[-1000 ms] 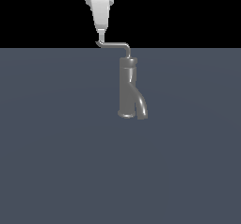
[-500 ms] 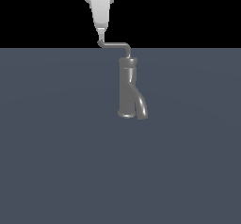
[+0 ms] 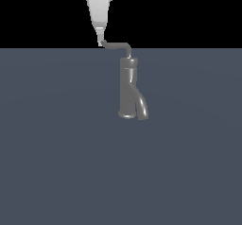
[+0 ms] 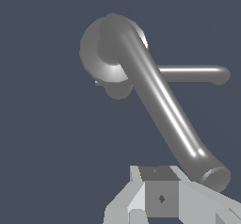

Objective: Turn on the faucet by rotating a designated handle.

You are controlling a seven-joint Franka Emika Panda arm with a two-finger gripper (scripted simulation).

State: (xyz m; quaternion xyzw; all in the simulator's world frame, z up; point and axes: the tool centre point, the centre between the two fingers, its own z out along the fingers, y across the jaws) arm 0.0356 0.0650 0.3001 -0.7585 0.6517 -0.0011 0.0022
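The faucet (image 3: 128,88) is a dull grey upright cylinder with a curved spout (image 3: 142,108) near its base. Its handle (image 3: 116,44) is a thin bent rod that rises from the top and runs toward the exterior view's left. My gripper (image 3: 100,41) comes down from above, fingers together and shut, its tip touching the handle's free end. In the wrist view the handle (image 4: 162,108) looks thick and close, and its end lies beside my fingers (image 4: 161,198), not between them. The faucet top (image 4: 104,49) and the spout (image 4: 193,73) show behind it.
The faucet stands on a flat dark blue-grey surface (image 3: 56,162) that fills the lower part of the exterior view. Black background lies behind it. No other objects show.
The gripper has barely shifted and stays at the handle's free end. The handle has turned a little, and the faucet's body looks the same.
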